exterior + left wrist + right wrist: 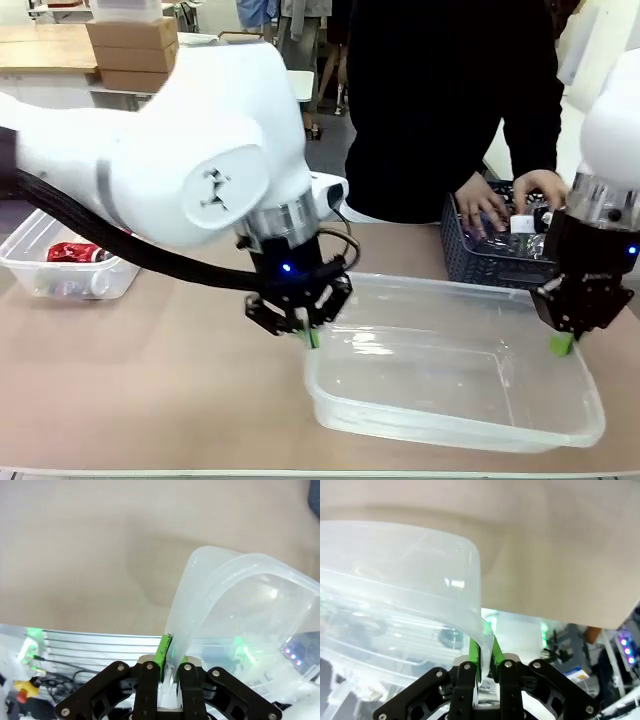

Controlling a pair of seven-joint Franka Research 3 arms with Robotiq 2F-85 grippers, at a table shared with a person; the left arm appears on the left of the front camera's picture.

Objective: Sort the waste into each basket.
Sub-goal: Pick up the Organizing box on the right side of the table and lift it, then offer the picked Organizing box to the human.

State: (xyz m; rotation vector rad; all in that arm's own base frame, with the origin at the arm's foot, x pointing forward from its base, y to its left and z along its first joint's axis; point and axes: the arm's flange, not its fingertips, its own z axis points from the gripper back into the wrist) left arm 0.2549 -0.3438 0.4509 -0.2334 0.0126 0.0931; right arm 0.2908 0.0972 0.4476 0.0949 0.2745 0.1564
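- Tub (455, 430) is held up over mid-table, long axis running left-right between your grippers.
- Left gripper (312, 336) is clamped on its left rim and right gripper (561, 343) on its right rim (one arm per end).
- Red can (70, 252) sits in other tub (30, 272), far left.

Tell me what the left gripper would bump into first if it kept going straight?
The left gripper, shut on the wall of the clear tub, points down. Sliding along that wall, it would likely hit the tan table underneath first, though the depth is unclear.
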